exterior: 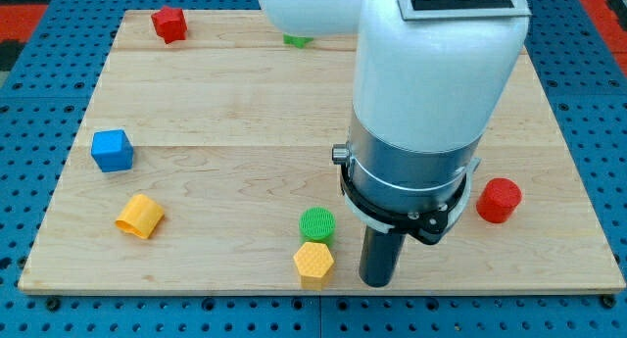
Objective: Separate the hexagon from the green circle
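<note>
A pale wooden board (pixel 196 113) made of joined planks lies on a blue perforated table (pixel 39 313). The white and grey arm (pixel 431 103) reaches down from the view's top and covers much of the board's right half.

My tip (pixel 377 281), the lower end of the dark rod, rests on the board near its bottom edge. It is a plain rod with no fingers to open or close. The yellow plastic hexagon block (pixel 313 262) lies just to the view's left of my tip, apart from it. The green ridged circle block (pixel 316 223) sits right above the hexagon, touching or nearly touching it.

A red cylinder block (pixel 499 200) lies to the view's right of the arm. A yellow tube-shaped block (pixel 139 216) and a blue cube (pixel 112 150) lie at the view's left, and a red block (pixel 168 24) sits at the top left corner. 1 more green block (pixel 297 40) peeks out under the arm at the top; its shape is hidden.
</note>
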